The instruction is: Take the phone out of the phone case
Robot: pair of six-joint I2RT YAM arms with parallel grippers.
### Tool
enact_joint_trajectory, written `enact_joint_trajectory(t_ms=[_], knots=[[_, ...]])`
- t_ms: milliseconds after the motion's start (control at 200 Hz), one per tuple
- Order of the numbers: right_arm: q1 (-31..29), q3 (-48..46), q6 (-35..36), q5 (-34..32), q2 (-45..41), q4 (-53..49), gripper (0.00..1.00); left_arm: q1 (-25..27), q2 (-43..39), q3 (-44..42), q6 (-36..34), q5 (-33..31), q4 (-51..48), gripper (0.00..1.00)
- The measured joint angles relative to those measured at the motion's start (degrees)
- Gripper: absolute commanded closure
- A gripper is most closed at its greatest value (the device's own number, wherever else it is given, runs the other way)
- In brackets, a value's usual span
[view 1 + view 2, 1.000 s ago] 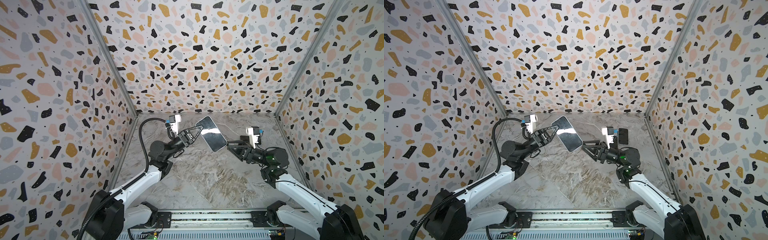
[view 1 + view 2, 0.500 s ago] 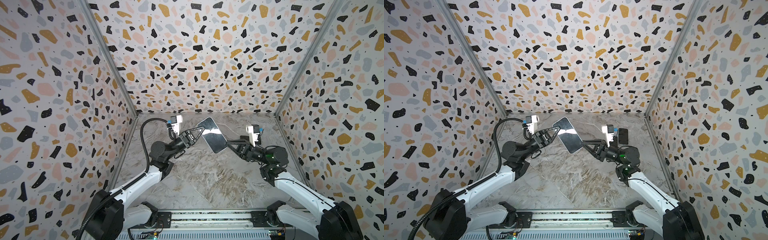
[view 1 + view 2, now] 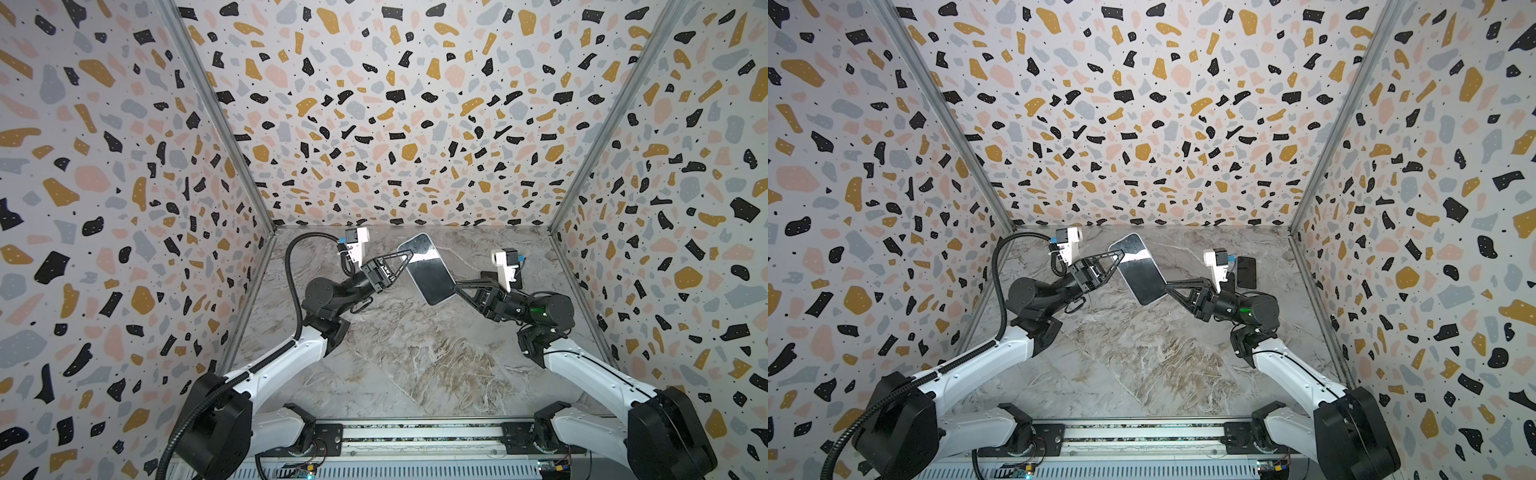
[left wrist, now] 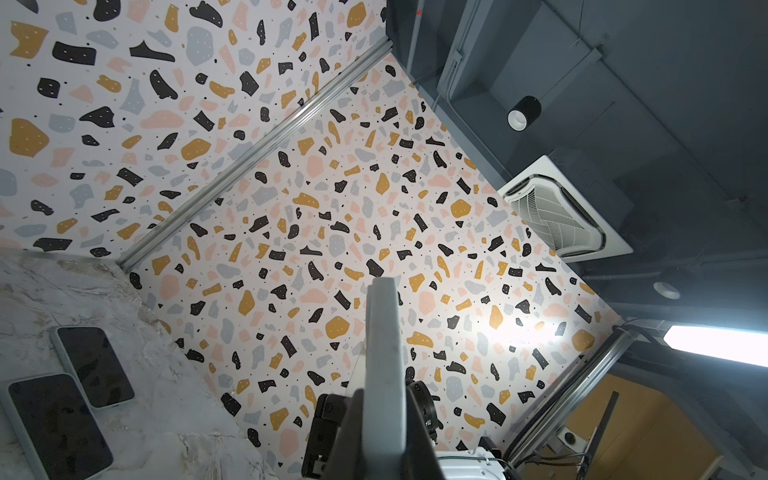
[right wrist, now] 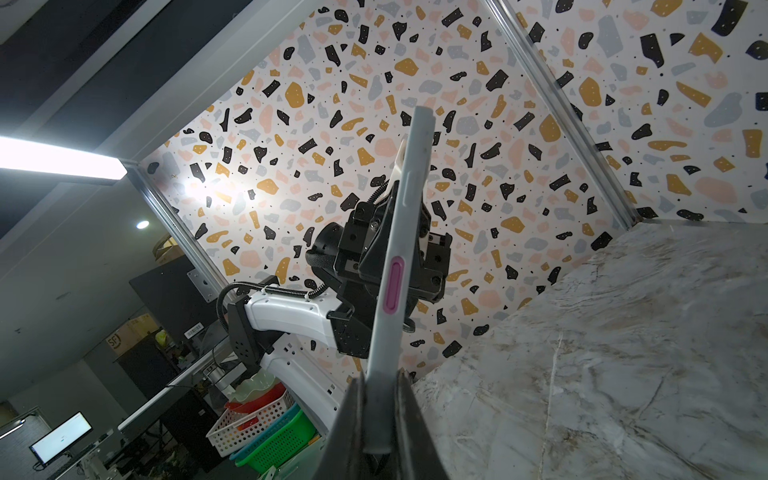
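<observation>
Above the table [image 3: 415, 353], phone [image 3: 428, 276] in phone case [image 5: 401, 208], clamped by left jaws and right jaws, back hidden

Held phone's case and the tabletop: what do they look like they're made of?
Phone case: probably soft matte plastic or silicone. It is pale grey-green, has no glare along its edge and carries a moulded pink button; which of the two is unclear. Tabletop: marble look, grey-brown veining, low sheen. It could be real stone or printed laminate.
</observation>
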State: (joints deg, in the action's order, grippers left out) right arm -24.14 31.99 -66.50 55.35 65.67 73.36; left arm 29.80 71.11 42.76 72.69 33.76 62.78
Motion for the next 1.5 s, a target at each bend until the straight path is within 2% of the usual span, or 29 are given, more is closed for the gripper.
enact_joint_trajectory(t_ms=[330,851,1116,1372,1502], knots=[[0.20,1.01,1.14,4.15,2.29,2.97,1.00,0.00,2.62,5.75,-0.46,2.12,-5.14,1.00],[-4.37,4.09,14.62,9.55,2.29,-11.41,1.00,0.85,7.10,11.19,0.24,3.23,-11.85,1.00],[-4.70,4.68,18.38,10.03,2.29,-14.60,1.00,1.44,7.39,11.39,0.57,2.40,-14.12,1.00],[-5.75,8.02,26.71,6.03,-1.73,-18.67,1.00,1.40,8.52,10.82,-1.25,-0.37,-19.65,1.00],[-5.75,8.26,28.24,5.01,-1.97,-20.37,0.81,1.40,8.52,10.62,-1.62,-1.05,-20.57,1.00]])
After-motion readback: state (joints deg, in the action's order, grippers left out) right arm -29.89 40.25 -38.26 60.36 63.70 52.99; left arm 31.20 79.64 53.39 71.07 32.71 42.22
